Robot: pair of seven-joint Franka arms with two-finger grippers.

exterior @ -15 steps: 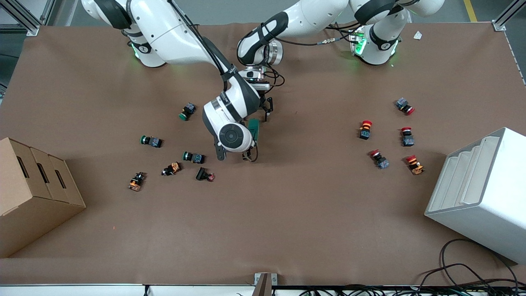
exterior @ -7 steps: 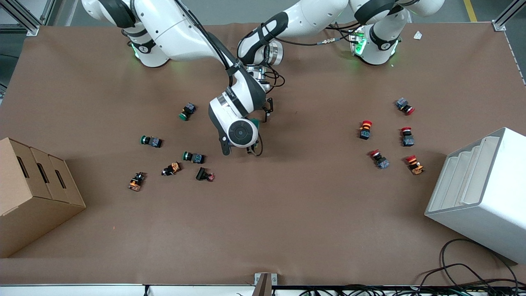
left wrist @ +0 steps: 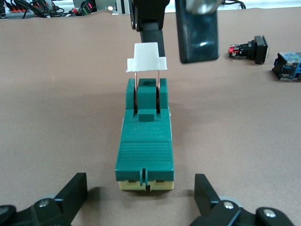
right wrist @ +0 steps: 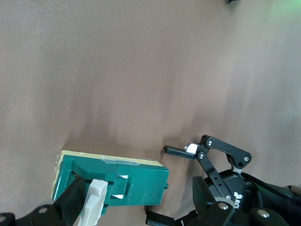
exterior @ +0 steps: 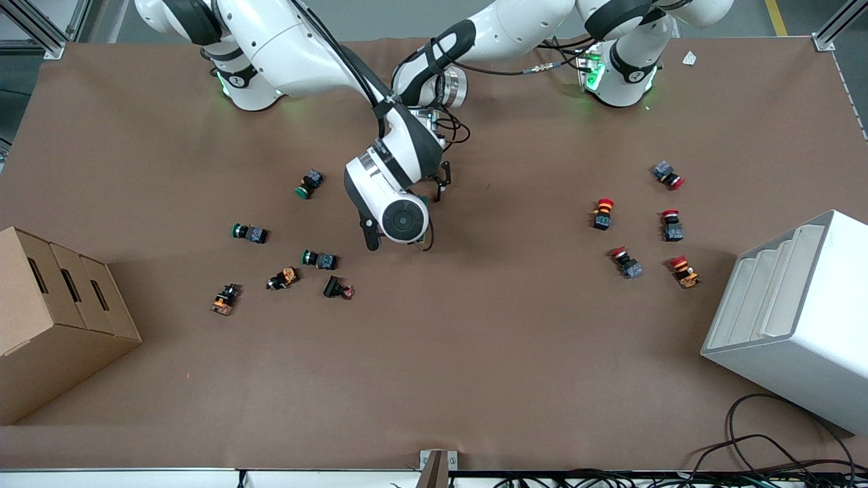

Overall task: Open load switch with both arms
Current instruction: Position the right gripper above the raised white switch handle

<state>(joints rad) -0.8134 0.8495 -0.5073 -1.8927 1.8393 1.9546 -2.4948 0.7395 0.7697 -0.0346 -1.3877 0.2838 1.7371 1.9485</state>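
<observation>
The load switch (left wrist: 146, 136) is a dark-green block on a cream base, lying flat on the brown table with its white tab (left wrist: 146, 59) raised at one end. In the front view only a green sliver of the load switch (exterior: 424, 200) shows beside the right arm's wrist (exterior: 405, 218). My left gripper (left wrist: 140, 184) is open, its fingers either side of the switch's tab-free end and apart from it. My right gripper (right wrist: 138, 200) is open over the switch, and the white tab (right wrist: 94, 202) stands close to one finger (right wrist: 70, 202).
Green-capped buttons (exterior: 310, 183) (exterior: 249, 233) and orange ones (exterior: 283, 278) lie toward the right arm's end. Red-capped buttons (exterior: 602, 213) (exterior: 671, 225) lie toward the left arm's end. A cardboard box (exterior: 54, 305) and a white rack (exterior: 793, 318) stand at the table's ends.
The right arm's wrist has shifted over the load switch, which showed clearly in the front view before and is now nearly covered. The left arm has hardly moved.
</observation>
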